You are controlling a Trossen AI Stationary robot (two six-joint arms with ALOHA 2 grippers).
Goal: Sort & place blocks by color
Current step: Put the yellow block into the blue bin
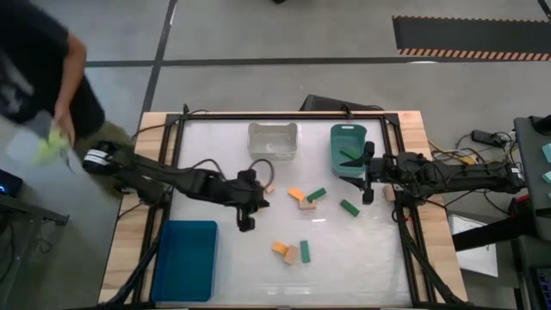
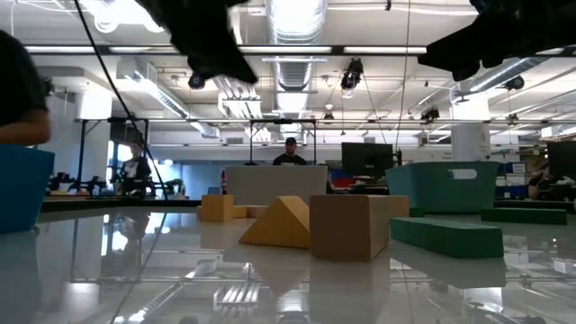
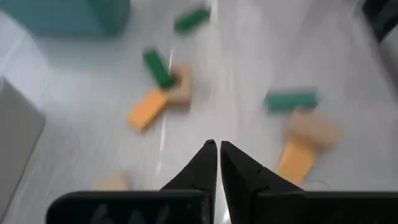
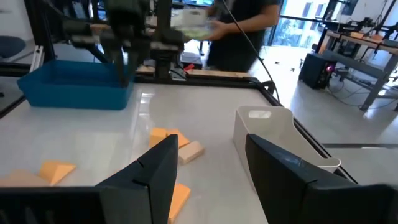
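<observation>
A person (image 1: 39, 69) stands off the table's far left corner, holding something yellow-green. On the white table (image 1: 215, 172), the blue bin (image 1: 185, 258) sits at the near left corner. The left arm reaches in from the left edge, and the left gripper (image 1: 246, 222) hangs over bare table just right of that bin, its fingers (image 3: 202, 168) clenched together with nothing between them.

The clear bin (image 1: 273, 139) stands at the far edge near the middle. A tan block (image 1: 270, 187) lies just beside the left arm's wrist. Right of it, an orange block (image 1: 296, 195), a tan block (image 1: 306, 204) and a green bar (image 1: 317, 195) sit touching in a small cluster. Nearer the front edge, another orange block (image 1: 280, 248), a tan block (image 1: 291, 255) and a green bar (image 1: 304, 251) form a second cluster. One more green bar (image 1: 349, 207) lies alone, further right.

The green bin (image 1: 348, 151) stands at the far right, with a green bar (image 1: 348, 156) inside it. The right gripper (image 1: 368, 176) hovers at the bin's near right side, fingers (image 4: 155, 165) spread apart and holding nothing. The right arm stretches in from the right edge
</observation>
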